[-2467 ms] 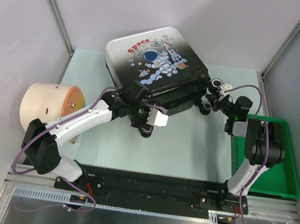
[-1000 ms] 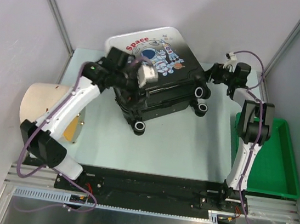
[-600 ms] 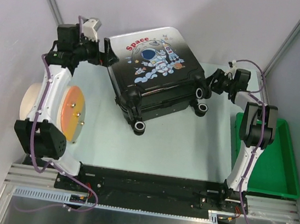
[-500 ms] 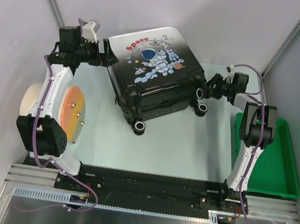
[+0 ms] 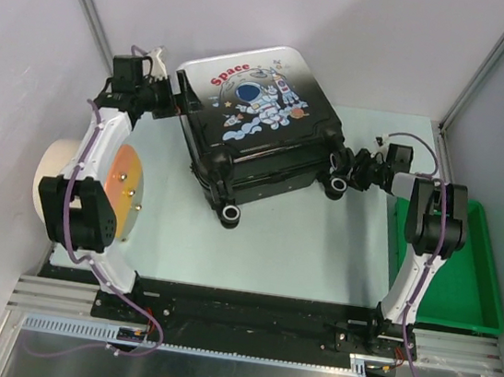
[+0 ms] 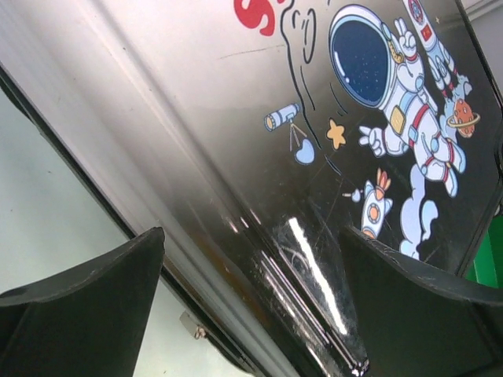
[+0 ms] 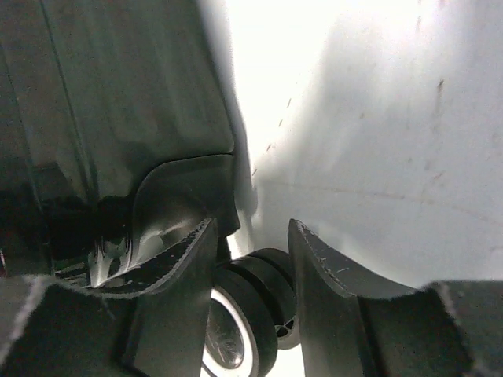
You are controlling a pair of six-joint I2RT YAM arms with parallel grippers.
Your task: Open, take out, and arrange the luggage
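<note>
White-to-black hard shell, astronaut and "Space" print uppermost: luggage (image 5: 261, 120), flat on the pale table (image 5: 318, 253), both halves together, set between the two pairs of fingers. At its white corner, left gripper (image 5: 176, 101), fingers (image 6: 86, 298) spread wide and pinching nothing. Seen from the left wrist, glossy printed face and its rim running through the gap, one finger over the black part of the print, the other over a strip of table just outside the rim, astronaut beyond the tips. At the opposite, black end, level with the wheels, right gripper (image 5: 348, 167), its fingers (image 7: 177, 283) apart by a narrow gap. Bare table beyond those tips, dark shell corner beyond and outside one finger. Low in that gap, black wheel (image 7: 240, 322) with pale hub, filling the gap from side to side; cannot tell whether pinched by the pads or merely lying behind them. Second wheel (image 5: 229, 212) at the shell's near corner, well apart from either pair of fingers. Beige cylinder with orange face (image 5: 77, 175) back along the left arm, well apart from its fingers. Green bin (image 5: 468, 273) behind the right fingers, beside that arm.
</note>
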